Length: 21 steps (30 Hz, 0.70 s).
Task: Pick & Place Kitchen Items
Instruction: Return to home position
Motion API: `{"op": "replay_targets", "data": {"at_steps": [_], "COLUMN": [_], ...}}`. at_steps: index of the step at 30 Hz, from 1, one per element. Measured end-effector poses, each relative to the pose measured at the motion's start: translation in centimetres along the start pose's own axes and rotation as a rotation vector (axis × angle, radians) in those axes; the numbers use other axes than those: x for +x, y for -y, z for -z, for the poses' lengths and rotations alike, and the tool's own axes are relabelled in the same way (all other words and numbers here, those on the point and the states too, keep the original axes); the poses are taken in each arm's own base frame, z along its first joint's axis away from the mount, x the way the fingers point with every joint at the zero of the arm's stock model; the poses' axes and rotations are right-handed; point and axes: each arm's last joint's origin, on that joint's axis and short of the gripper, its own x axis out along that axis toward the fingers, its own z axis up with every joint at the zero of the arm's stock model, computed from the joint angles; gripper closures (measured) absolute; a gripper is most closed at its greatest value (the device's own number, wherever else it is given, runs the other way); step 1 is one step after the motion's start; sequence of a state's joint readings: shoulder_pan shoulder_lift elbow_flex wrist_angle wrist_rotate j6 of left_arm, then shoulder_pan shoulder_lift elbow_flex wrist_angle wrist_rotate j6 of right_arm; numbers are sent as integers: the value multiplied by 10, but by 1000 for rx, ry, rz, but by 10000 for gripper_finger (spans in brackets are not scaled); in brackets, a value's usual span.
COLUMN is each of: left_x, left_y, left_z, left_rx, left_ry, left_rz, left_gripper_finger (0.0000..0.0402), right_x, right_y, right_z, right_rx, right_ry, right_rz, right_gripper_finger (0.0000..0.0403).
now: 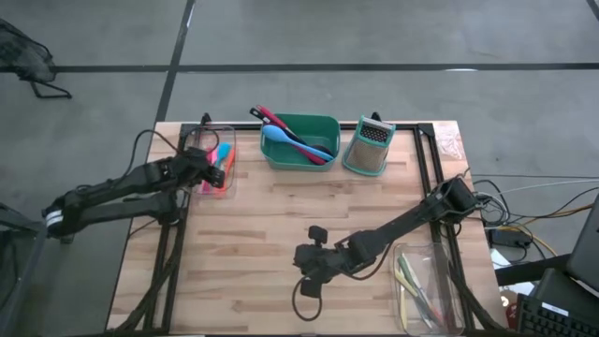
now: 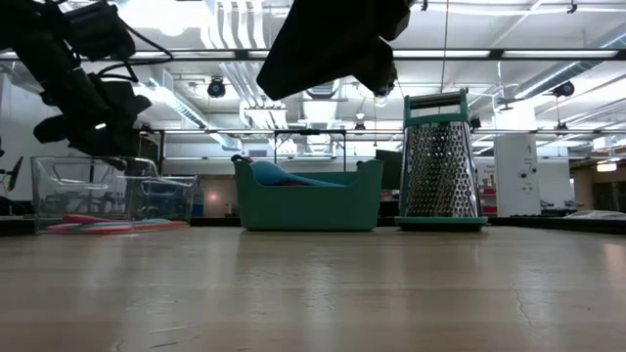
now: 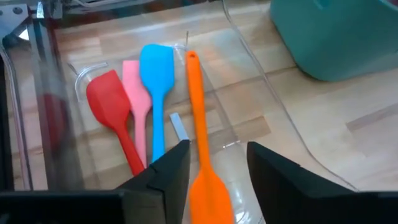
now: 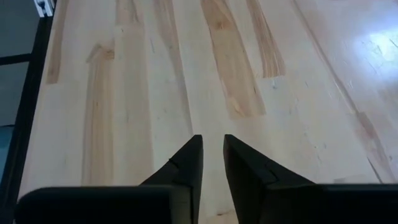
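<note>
A clear bin (image 3: 249, 56) stands at the table's far left. On its floor lie a red spatula (image 3: 109, 102), a pink one (image 3: 134, 93), a blue one (image 3: 157, 68) and an orange one (image 3: 198, 106). My left gripper (image 3: 217, 149) hangs open over the bin's near end, a finger on either side of the orange spatula's blade (image 3: 210, 193) and above it. My right gripper (image 4: 212, 140) hovers over bare wood at the table's near middle (image 1: 304, 262). Its fingers stand a narrow gap apart with nothing between them.
A teal tub (image 1: 323, 126) at the far middle holds a blue spoon (image 1: 281, 139) and red utensils (image 1: 267, 116). A steel grater (image 1: 368, 148) stands to its right. A second clear bin (image 1: 440, 271) with yellowish utensils (image 1: 412, 281) sits at the near right.
</note>
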<state>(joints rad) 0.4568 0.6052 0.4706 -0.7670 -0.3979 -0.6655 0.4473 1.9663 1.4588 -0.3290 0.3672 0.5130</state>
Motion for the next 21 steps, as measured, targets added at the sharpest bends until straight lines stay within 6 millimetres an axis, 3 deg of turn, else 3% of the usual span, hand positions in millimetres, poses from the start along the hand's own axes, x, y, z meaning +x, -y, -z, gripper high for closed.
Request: {"op": "replay_targets", "data": {"at_steps": [7,12,17,21], "left_x": [0,-3,-14,-25], "left_y": [2,9,23,33], "left_z": [-1,-7,-20,-24], "left_rx": [11,38,58,86], "left_ry": [5,10,97,165], "left_rz": [28,179,424,583], "left_gripper_finger": [231,232,249,300], "right_x": [3,5,6,6], "right_y": [1,5,7,6], "right_z": [4,5,3,1], "right_rx": [46,67,50,-13], "right_ry": [-2,-3,16,46], "right_rz": [1,11,33,40], "right_gripper_finger": [320,317,356,389]}}
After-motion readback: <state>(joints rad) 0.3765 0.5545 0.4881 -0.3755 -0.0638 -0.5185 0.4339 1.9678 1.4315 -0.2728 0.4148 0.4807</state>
